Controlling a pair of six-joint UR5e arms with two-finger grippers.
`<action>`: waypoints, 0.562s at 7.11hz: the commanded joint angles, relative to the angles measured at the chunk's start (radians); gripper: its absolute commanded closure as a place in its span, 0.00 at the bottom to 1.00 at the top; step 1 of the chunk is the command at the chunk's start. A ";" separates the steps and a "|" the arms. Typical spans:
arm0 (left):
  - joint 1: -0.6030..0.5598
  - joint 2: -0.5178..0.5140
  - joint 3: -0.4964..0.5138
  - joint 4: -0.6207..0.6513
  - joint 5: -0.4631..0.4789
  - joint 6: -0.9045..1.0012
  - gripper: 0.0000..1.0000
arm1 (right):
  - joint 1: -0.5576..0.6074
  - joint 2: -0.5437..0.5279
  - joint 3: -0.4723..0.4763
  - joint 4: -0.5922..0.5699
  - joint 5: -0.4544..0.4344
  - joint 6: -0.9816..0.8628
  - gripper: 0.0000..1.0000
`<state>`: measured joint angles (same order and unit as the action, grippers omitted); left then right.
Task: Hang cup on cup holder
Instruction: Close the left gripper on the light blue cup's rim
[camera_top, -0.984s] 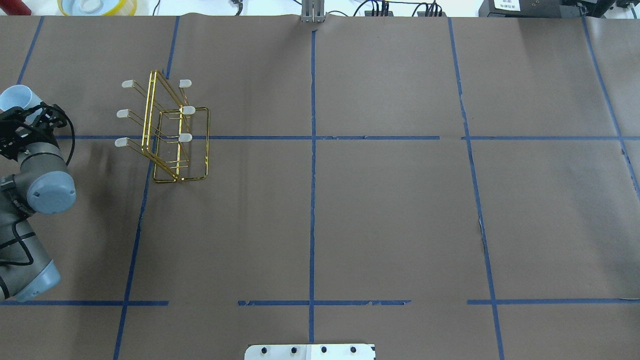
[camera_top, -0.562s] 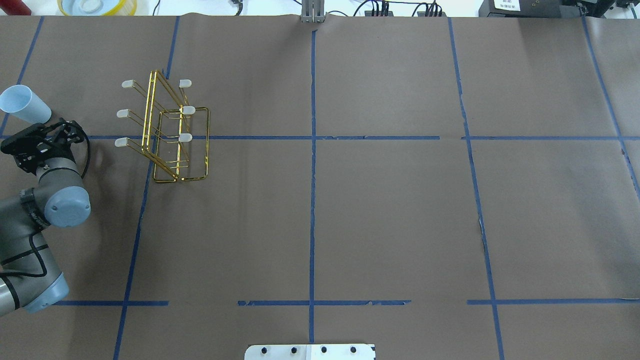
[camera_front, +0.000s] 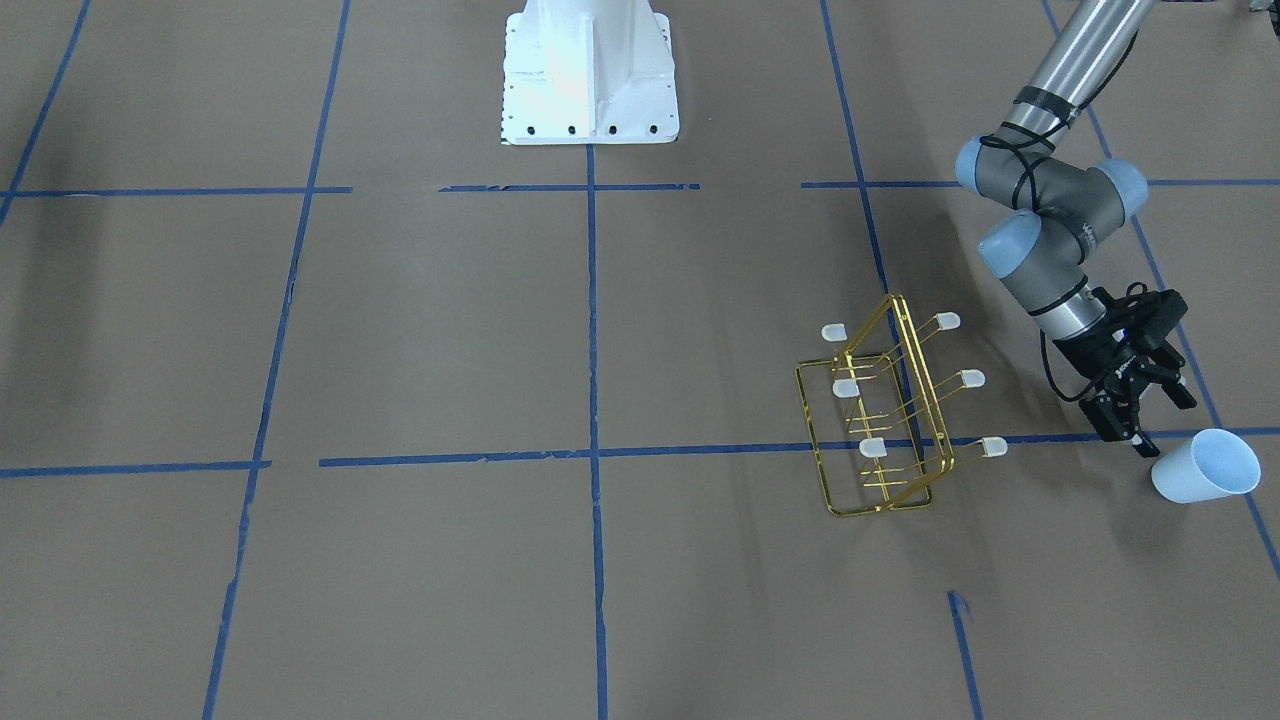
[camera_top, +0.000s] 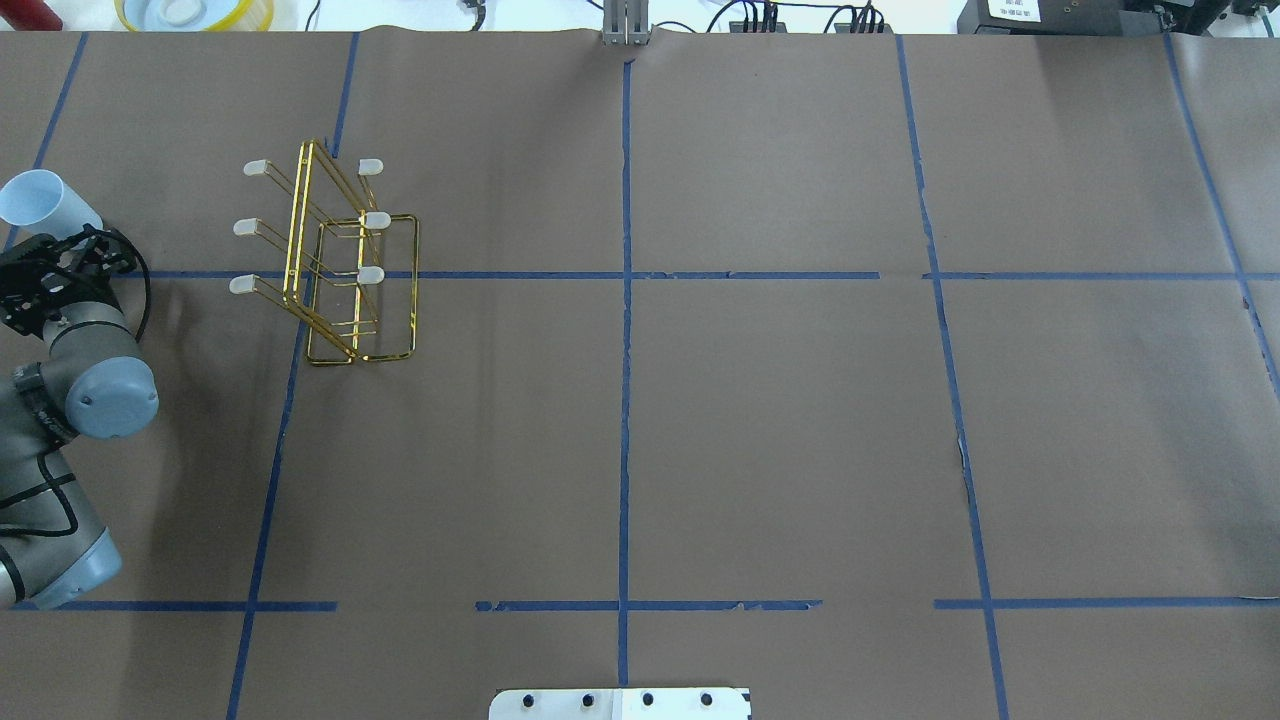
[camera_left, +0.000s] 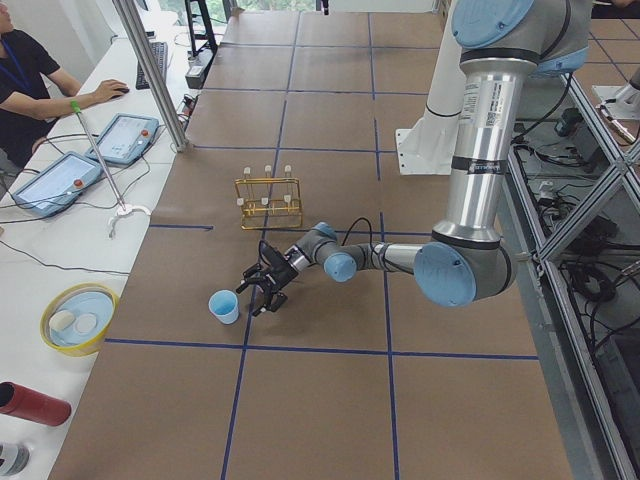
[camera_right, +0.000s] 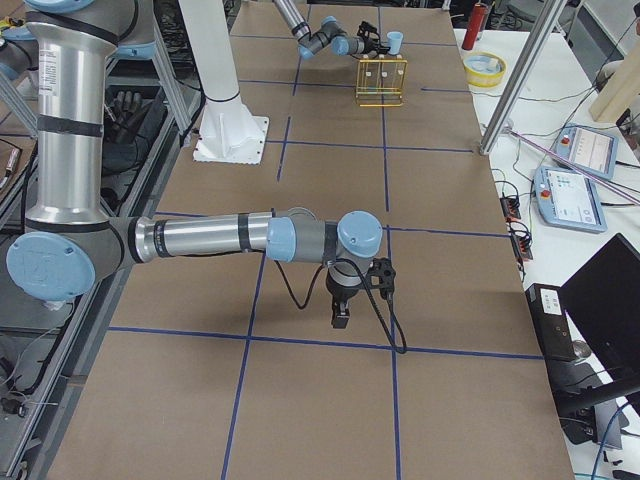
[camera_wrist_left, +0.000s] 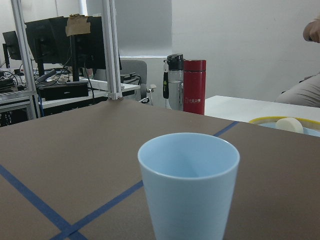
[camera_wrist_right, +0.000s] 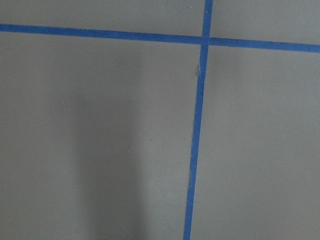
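The cup (camera_top: 47, 206) stands upright, mouth up, on the brown table at the far left, apart from the rack. It also shows in the front view (camera_front: 1205, 466) and fills the left wrist view (camera_wrist_left: 189, 185). The gold wire cup holder (camera_top: 333, 262) stands to its right with all prongs bare; it shows in the front view too (camera_front: 888, 425). My left gripper (camera_front: 1152, 418) is open, level with the table and just short of the cup, not touching it. My right gripper (camera_right: 341, 316) hangs over bare table far away; it is open.
A yellow ring with a pale dish (camera_top: 194, 12) and a red bottle (camera_wrist_left: 194, 85) lie beyond the table's far edge. The robot's white base (camera_front: 588, 72) is at the middle of the table's near edge. An operator (camera_left: 28, 70) sits at the side bench.
The left gripper drew back from the cup toward the near side, then moved closer to it again. The cup shifted only slightly. The rack has not moved.
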<state>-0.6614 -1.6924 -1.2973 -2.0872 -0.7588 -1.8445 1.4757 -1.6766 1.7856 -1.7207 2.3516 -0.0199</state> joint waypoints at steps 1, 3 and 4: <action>-0.014 -0.006 0.013 -0.002 -0.002 -0.001 0.00 | 0.000 0.000 0.000 0.000 0.000 0.000 0.00; -0.021 -0.009 0.015 -0.002 -0.005 -0.001 0.00 | 0.000 0.000 0.000 0.001 0.000 0.000 0.00; -0.029 -0.018 0.015 -0.004 -0.008 0.004 0.00 | 0.000 0.000 0.000 0.000 0.000 0.000 0.00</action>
<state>-0.6820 -1.7026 -1.2832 -2.0897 -0.7637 -1.8444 1.4757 -1.6767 1.7856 -1.7204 2.3516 -0.0199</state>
